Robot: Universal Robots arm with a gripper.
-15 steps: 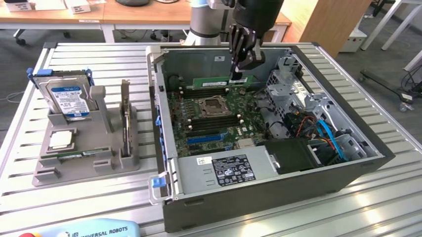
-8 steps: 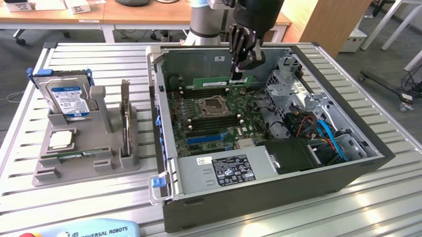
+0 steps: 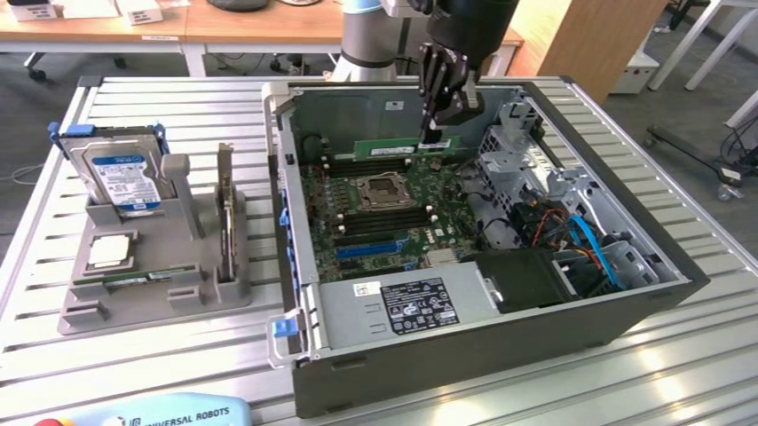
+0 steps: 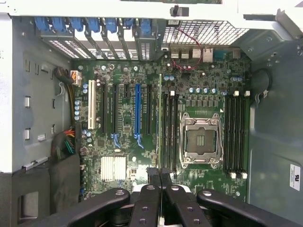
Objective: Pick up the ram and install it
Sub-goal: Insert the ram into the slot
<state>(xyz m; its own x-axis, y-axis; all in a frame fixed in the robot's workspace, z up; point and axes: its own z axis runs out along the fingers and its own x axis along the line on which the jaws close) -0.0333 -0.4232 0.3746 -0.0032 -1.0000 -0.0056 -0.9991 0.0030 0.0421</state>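
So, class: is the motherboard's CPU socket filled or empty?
Empty: the CPU socket shows a bare contact grid inside its metal frame, no chip or cooler on it.

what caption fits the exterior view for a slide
Hand shut on the ram above the motherboard in the open case

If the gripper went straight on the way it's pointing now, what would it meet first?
Likely the black memory slots beside the processor socket; the ram clamped in the gripper would touch them first. The gap above them is hard to judge.
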